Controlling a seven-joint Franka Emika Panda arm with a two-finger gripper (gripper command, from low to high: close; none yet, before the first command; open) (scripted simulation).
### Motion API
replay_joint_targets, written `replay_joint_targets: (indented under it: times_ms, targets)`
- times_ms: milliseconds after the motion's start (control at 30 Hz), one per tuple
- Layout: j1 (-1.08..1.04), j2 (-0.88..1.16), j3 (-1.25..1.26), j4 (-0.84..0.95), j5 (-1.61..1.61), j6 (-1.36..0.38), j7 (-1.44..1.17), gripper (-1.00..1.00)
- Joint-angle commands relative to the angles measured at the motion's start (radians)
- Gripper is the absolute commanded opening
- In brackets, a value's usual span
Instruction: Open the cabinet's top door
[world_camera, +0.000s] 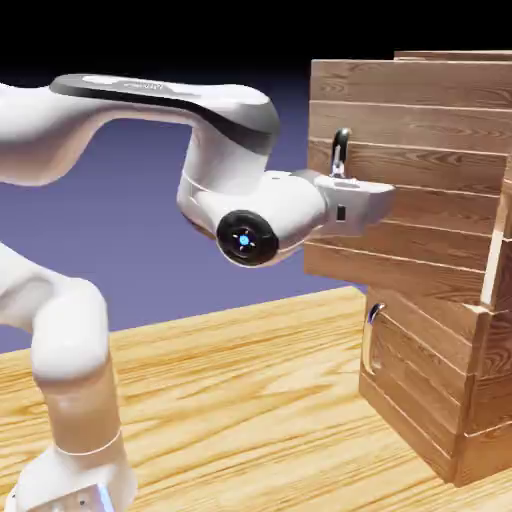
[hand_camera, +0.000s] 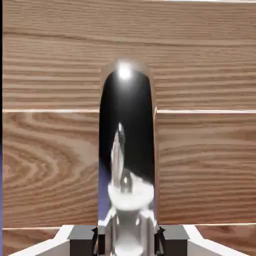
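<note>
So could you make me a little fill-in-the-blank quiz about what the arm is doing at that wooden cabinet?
1. The end effector is closed on the top door's silver ____.
2. The top door already stands partly ____.
3. The cabinet is built of horizontal ____ planks.
4. The lower door's handle is ____ by the arm.

Missing words: handle; open; wood; untouched
</note>
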Motion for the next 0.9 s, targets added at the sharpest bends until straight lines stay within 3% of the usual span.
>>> replay_joint_targets:
  times_ms: [0,433,867]
  targets:
    - [0.003,0.012,-0.029,0.014,-0.029,-0.042,0.003,-1.00]
    - [0.155,0.274,-0.422,0.318,-0.268,-0.608,-0.024,-1.00]
    - [0.332,0.704,-0.798,0.631,-0.200,-1.151,-0.159,-1.00]
